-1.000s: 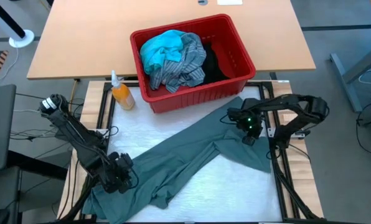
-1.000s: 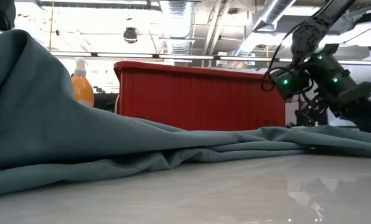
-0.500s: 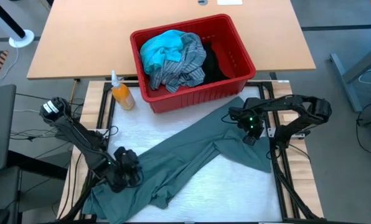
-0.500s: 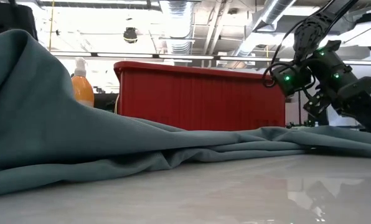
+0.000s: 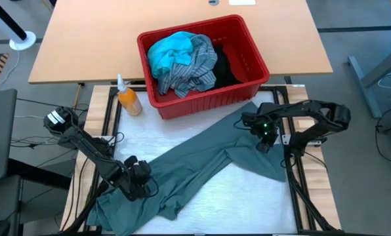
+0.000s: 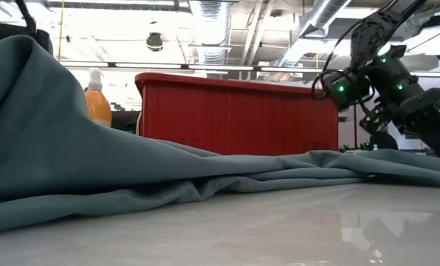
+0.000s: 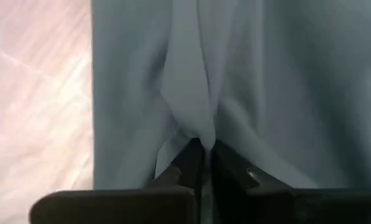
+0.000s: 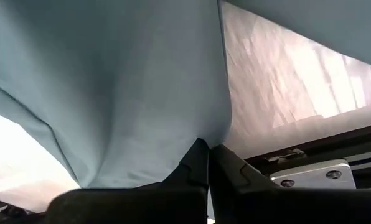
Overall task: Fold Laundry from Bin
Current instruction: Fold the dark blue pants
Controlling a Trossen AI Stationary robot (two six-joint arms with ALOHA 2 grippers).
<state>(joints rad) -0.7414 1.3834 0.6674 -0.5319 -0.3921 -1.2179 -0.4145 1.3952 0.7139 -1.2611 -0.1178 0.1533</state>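
Light was bright and even from above, casting only soft shadows. In the low view, ceiling lamps blazed behind, and the glossy table near the lens carried pale reflections and looked soft. In the left wrist view, the grey-green garment beyond the fingers was blurred. In the right wrist view, a washed-out white patch glared beside the fingers.

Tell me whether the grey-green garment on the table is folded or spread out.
Spread out, not folded: the grey-green garment lies stretched diagonally across the table, wrinkled, with the left gripper and right gripper each pinching it.
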